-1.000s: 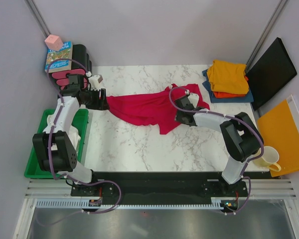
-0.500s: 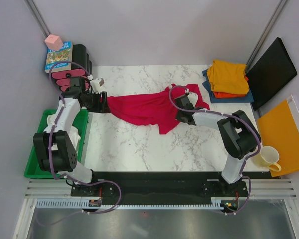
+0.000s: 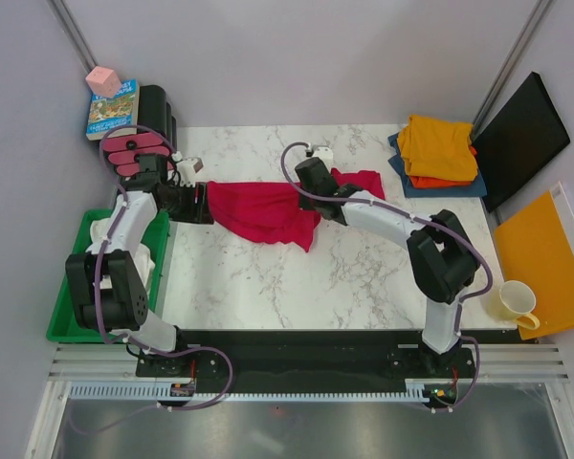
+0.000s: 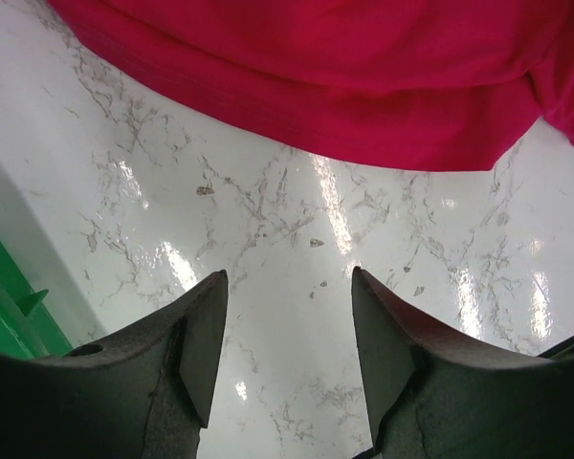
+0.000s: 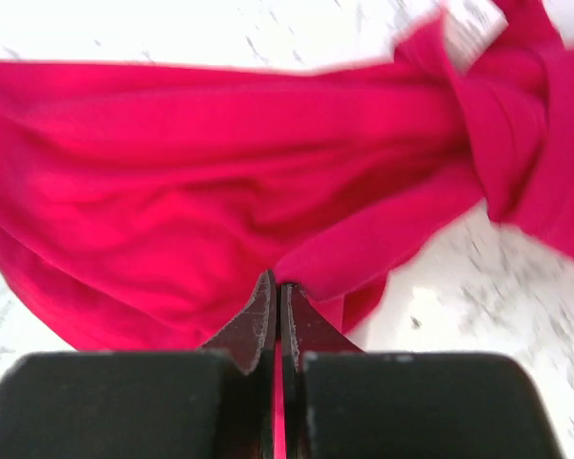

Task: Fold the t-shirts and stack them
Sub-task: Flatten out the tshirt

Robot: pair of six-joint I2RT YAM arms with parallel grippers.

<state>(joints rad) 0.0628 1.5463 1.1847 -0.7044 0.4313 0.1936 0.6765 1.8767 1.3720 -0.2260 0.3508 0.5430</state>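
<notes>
A crimson-red t-shirt (image 3: 263,206) lies bunched across the back middle of the marble table (image 3: 297,287). My right gripper (image 3: 309,186) is over its middle, shut on a fold of the red cloth (image 5: 364,263), which drapes from the fingertips (image 5: 266,298). My left gripper (image 3: 204,199) hovers at the shirt's left edge. Its jaws stand open over bare marble with nothing between them (image 4: 288,275), and the red hem (image 4: 364,124) lies just ahead. At the back right is a stack of folded t-shirts: yellow-orange (image 3: 438,142) on top, then orange (image 3: 438,181), then blue (image 3: 465,187).
A green bin (image 3: 65,320) with something white in it sits off the table's left edge. Pink-and-black cases (image 3: 142,143) and a book (image 3: 113,108) stand at the back left. To the right are a black board (image 3: 521,134), an orange board (image 3: 545,263) and a mug (image 3: 515,304).
The right gripper shut on a fold of the red shirt and swung left and back with it, drawing the shirt's right side over its middle. The left gripper barely moved.
</notes>
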